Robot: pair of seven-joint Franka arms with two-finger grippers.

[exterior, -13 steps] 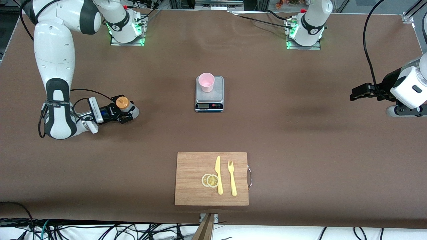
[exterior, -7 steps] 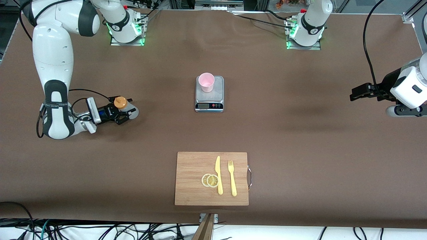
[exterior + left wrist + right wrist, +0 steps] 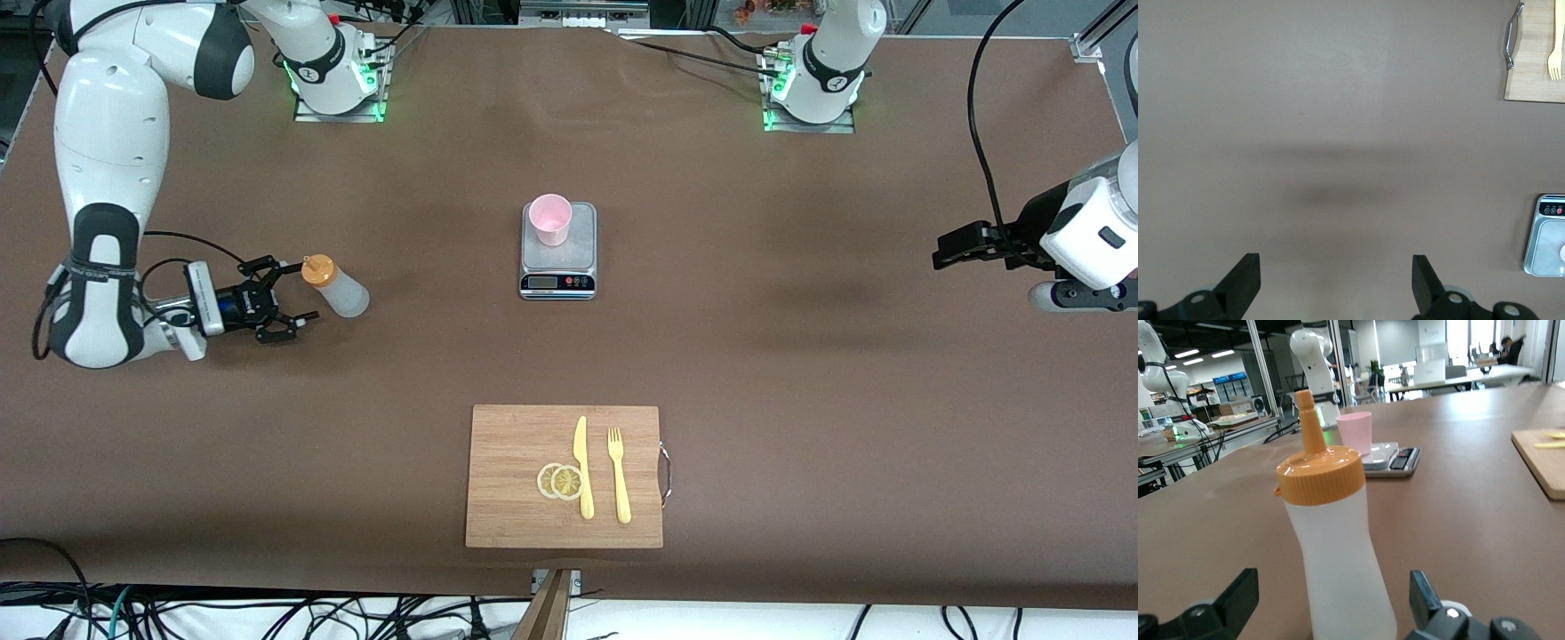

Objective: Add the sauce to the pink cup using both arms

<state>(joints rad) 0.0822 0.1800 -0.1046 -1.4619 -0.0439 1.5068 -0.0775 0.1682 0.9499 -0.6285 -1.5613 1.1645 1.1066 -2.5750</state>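
Right gripper (image 3: 286,300) sits low over the brown table (image 3: 800,373) at the right arm's end, its two black fingers spread wide and gripping nothing; the sauce bottle (image 3: 335,286) stands upright on the table just beside the fingertips, apart from them. In the right wrist view the bottle (image 3: 1338,547), whitish with an orange nozzle cap, rises between the two open fingers (image 3: 1238,597). Over bare table at the left arm's end, the left gripper (image 3: 947,248) waits in the air, its fingers (image 3: 1245,280) also wide apart and empty. Midway between the two arm bases stands the pink cup (image 3: 550,219), upright on the platform of a small silver kitchen scale (image 3: 558,267), at the corner toward the right arm's base. Nearer the front camera than the scale lies a wooden cutting board (image 3: 516,524) with a metal handle, bearing two lemon slices (image 3: 560,481), a yellow knife (image 3: 582,468) and a yellow fork (image 3: 619,474).
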